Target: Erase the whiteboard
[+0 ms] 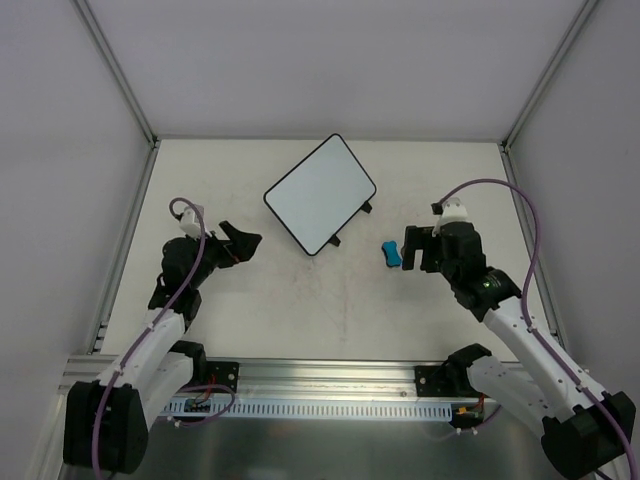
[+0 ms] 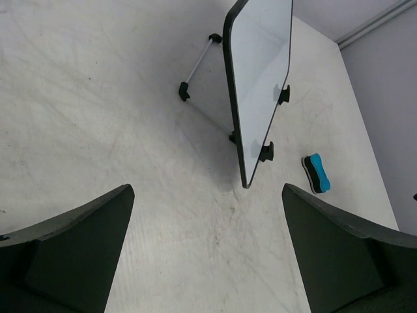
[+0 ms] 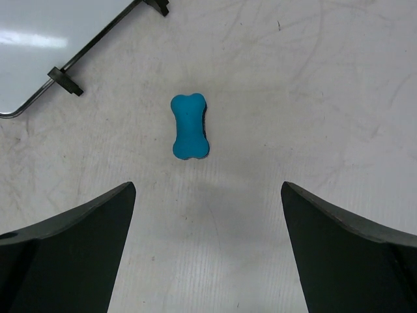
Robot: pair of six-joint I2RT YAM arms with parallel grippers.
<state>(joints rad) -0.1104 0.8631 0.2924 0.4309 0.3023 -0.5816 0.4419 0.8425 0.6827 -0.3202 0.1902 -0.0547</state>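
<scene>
Tabletop [image 1: 330,320] bears whiteboard [image 1: 320,193] apart from left hand [image 1: 243,240] and right hand [image 1: 409,250].

The whiteboard [image 1: 320,193] has a smooth, glossy white face that catches soft light, edged by a thin black rim that looks like plastic. Its stand rod [image 2: 197,64] is bare silvery metal with black plastic end caps. The table [image 1: 300,320] is matt off-white, scuffed with fine scratches. The eraser [image 3: 189,124] is matt blue — foam or plastic, hard to tell. The fingers [image 3: 71,254] of the right gripper [image 3: 207,189] are matt dark plastic.
</scene>
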